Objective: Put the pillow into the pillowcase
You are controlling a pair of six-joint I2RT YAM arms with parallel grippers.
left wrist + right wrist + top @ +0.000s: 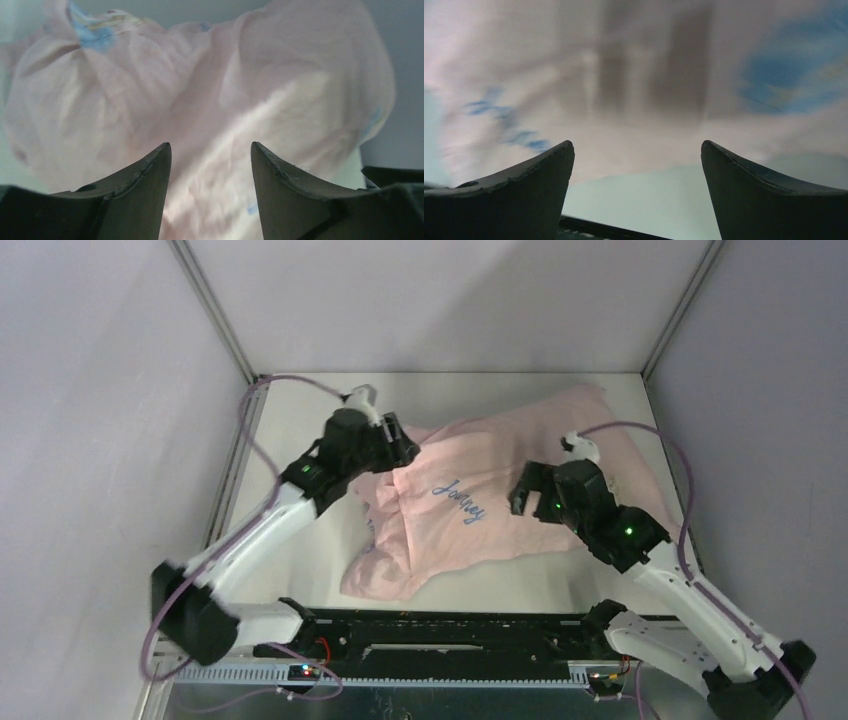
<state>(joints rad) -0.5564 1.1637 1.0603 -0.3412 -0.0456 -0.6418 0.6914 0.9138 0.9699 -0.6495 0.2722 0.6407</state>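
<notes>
The pale pink pillowcase (480,450), with blue "Journey" script, lies rumpled across the middle of the table and bulges toward the far right. No bare white pillow shows; I cannot tell whether it is inside. My left gripper (403,447) is open at the case's far left edge. In the left wrist view it (210,146) has pink fabric (200,75) just ahead of it and nothing gripped. My right gripper (520,496) is open over the case's near right part. In the right wrist view it (636,143) is empty, with blurred fabric (634,75) ahead of it.
The pale table (290,415) is boxed in by grey walls, with metal posts (215,310) at the back corners. A black rail (420,625) runs along the near edge. Purple cables (250,440) loop beside each arm. Pink fabric (639,200) shows under the right gripper.
</notes>
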